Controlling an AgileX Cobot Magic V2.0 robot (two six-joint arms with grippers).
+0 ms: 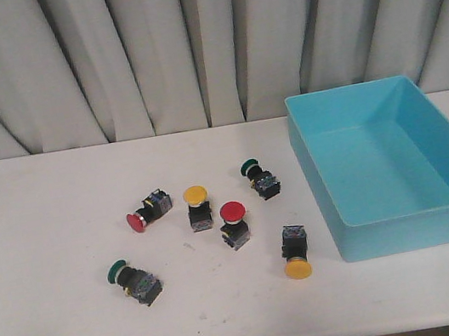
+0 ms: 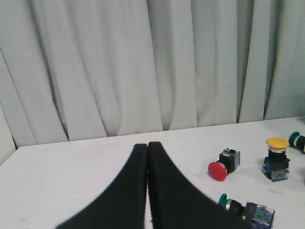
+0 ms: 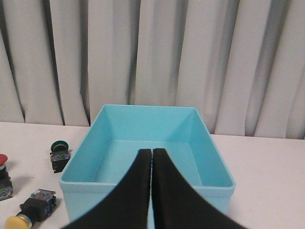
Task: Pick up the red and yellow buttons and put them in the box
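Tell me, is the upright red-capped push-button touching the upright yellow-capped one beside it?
Apart. The front view shows bare table between the red-capped push-button and the yellow-capped one.

Bright, even, soft light, faint short shadows beside the buttons on the white tabletop (image 1: 48,249), no glare, mild softness throughout, dark fingers (image 2: 138,191) slightly blurred close to the lens

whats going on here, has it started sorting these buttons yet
Nothing is being handled yet. Both grippers, left and right, are shut and empty. The turquoise box sits empty on the table's right side. Six push-button switches lie loose on the white table: two red, two yellow and two green. No red or yellow one is in the box.
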